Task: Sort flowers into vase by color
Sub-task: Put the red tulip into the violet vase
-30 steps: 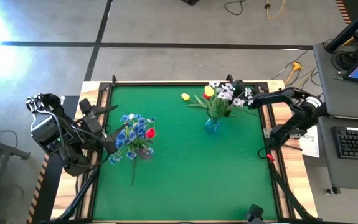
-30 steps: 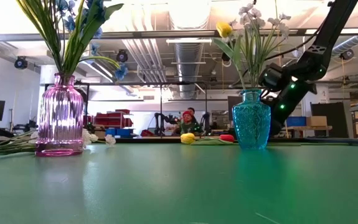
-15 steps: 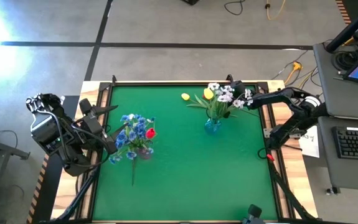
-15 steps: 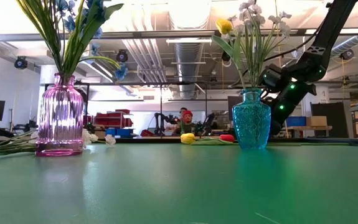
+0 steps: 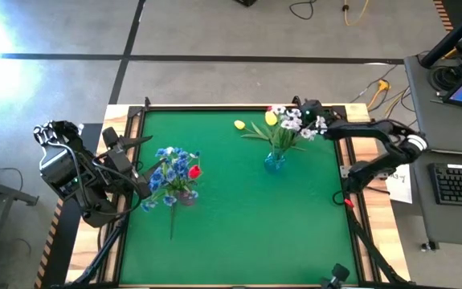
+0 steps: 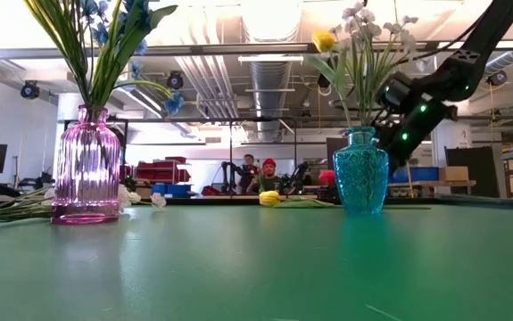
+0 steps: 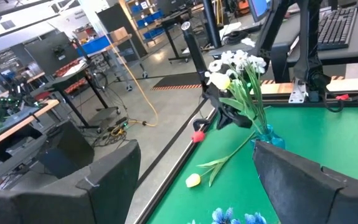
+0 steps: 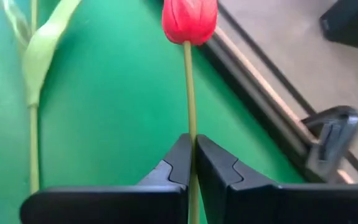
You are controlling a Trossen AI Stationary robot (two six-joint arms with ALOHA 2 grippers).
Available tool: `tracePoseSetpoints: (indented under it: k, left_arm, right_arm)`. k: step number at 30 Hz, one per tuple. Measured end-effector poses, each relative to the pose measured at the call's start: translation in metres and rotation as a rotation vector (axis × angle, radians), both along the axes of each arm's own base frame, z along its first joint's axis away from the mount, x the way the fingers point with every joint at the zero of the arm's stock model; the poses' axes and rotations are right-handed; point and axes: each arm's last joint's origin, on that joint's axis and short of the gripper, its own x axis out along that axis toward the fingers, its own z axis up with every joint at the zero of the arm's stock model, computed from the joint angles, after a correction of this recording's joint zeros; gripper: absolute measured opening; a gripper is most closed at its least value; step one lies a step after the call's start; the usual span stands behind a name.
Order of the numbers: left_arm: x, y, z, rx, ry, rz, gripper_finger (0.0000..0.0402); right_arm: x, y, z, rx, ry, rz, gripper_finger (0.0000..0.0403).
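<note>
High view: looking straight down from above, taking in the whole green worktop (image 5: 239,209) and surrounding floor. Low view: sitting at worktop height, facing level across it into the room behind, with the pink vase (image 6: 85,165) and teal vase (image 6: 359,170) near. Left wrist view: looking across the worktop toward the teal vase, which the high view is also showing. Right wrist view: looking closely past its own fingers (image 8: 180,165) at the worktop.

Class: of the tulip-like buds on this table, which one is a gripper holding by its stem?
The red tulip, pinched by the right gripper at the table's far edge. The yellow bud lies loose on the cloth.
</note>
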Motion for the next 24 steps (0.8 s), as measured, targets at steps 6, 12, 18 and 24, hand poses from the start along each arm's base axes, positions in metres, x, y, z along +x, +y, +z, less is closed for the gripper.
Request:
tracePoseSetpoints:
  k: [6,12,18,24]
  left_arm:
    - [0.0,0.0,0.0,0.002,-0.002,0.001,0.0297]
    - [0.0,0.0,0.0,0.001,-0.001,0.001,0.0297]
    - [0.0,0.0,0.0,-0.003,-0.003,0.0,0.0297]
    - [0.0,0.0,0.0,-0.003,-0.004,0.0,0.0297]
  right_arm:
    - [-0.005,0.004,0.023,-0.069,-0.059,-0.029,0.0012]
    - [-0.012,0.005,0.038,-0.133,-0.081,-0.091,0.0012]
    - [-0.017,0.007,0.048,-0.164,-0.12,-0.182,0.0012]
    - [-0.022,0.011,0.065,-0.245,-0.156,-0.233,0.0012]
